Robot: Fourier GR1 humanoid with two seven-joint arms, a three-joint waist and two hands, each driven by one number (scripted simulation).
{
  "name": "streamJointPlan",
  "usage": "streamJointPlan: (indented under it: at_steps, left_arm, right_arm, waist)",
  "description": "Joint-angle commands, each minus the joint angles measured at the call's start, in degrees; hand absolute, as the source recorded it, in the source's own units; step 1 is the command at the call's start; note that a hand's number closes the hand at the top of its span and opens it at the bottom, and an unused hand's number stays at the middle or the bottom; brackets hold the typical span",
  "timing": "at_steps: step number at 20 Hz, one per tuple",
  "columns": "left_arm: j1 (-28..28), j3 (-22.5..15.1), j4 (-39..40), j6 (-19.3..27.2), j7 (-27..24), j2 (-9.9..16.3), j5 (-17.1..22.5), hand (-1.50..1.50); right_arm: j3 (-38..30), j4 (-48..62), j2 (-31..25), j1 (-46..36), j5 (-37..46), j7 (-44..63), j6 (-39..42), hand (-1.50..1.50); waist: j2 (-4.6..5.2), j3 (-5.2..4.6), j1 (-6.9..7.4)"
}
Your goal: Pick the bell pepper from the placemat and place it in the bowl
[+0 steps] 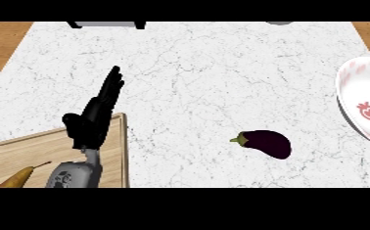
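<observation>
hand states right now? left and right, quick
Left hand: open, fingers straight, holding nothing, over the edge of the wooden board.
Right hand: not in view.

Kitchen: white marble-look counter (202,77), wooden board (43,150) lower left, dark purple eggplant (269,143) ctr-right, white patterned bowl (350,97) right edge.

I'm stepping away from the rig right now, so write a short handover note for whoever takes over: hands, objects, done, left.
Left robot hand: open, fingers straight, over the edge of the wooden placemat, holding nothing.
Right robot hand: not in view.
Bowl: at the right edge, partly cut off; nothing visible inside.
No bell pepper is recognisable. An orange-yellow object shows at the placemat's lower left corner, mostly cut off. An eggplant lies on the counter.
Done: nothing visibly.
Left: pick and place.
</observation>
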Motion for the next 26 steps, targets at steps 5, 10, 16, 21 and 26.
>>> streamJointPlan:
  at_steps: [5, 10, 16, 21, 26]
  left_arm:
    - [-3.85, 0.48, 1.28, 0.84, 1.44, -0.34, -0.68, 0.0]
    - [-2.17, 2.0, 1.66, -1.41, -0.16, 0.48, 1.92, 0.0]
    - [-2.86, 2.23, 0.73, -0.61, 1.11, 1.03, 0.82, 0.0]
    - [3.0, 0.38, -1.25, -0.29, -2.35, 0.25, -0.68, 0.0]
    - [0.55, 1.58, -2.66, -1.29, 1.45, 1.29, 0.77, 0.0]
  right_arm:
    - [3.25, 23.93, 0.37, -9.44, 1.66, -7.31, 6.21, -1.5]
    - [1.85, 34.46, 0.49, -10.49, -0.3, -20.98, 10.71, -1.5]
    - [-4.15, 32.37, 1.99, -14.29, -8.29, -21.05, 14.16, -1.5]
    - [-9.67, 38.77, -1.73, -15.2, -12.8, -23.81, 17.33, -1.5]
    - [-12.72, 44.21, -6.93, -17.65, -17.1, -17.58, 25.92, -1.5]
  waist:
    - [0.28, 0.03, 0.62]
    - [0.2, 0.06, 0.25]
    - [-0.22, -0.03, -0.72]
    - [-0.19, -0.01, -0.52]
    - [-0.14, -0.01, -0.4]
